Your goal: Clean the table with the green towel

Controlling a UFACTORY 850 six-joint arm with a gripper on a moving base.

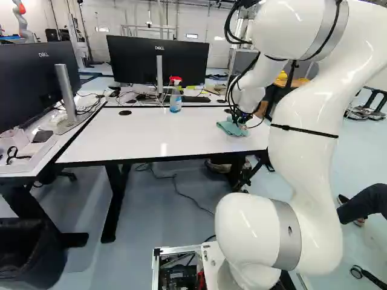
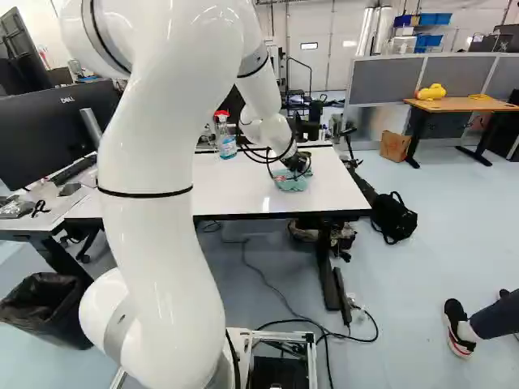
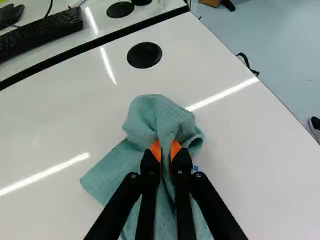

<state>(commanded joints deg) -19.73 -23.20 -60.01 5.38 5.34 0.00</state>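
Apparently we are at the wiping step, or on the verge of it. Our gripper (image 3: 166, 150) is closed on the green towel (image 3: 152, 117), a bunched fold pinched between its orange pads, with looser cloth spread beneath and around the fingers. The towel lies on the white table (image 1: 121, 139), toward its right end, with bare surface running off to the left. We cannot tell how hard the cloth presses down.

Next, we judge, comes a level stroke leftward, grip kept firm and cloth flat on the top, then overlapping passes between near and far edges. The spray bottle (image 1: 175, 101) stands at the far edge, left of the towel; we would steer well around it. Risks: the loose part may fold under itself, or the pinched fold may slip out if it drags.
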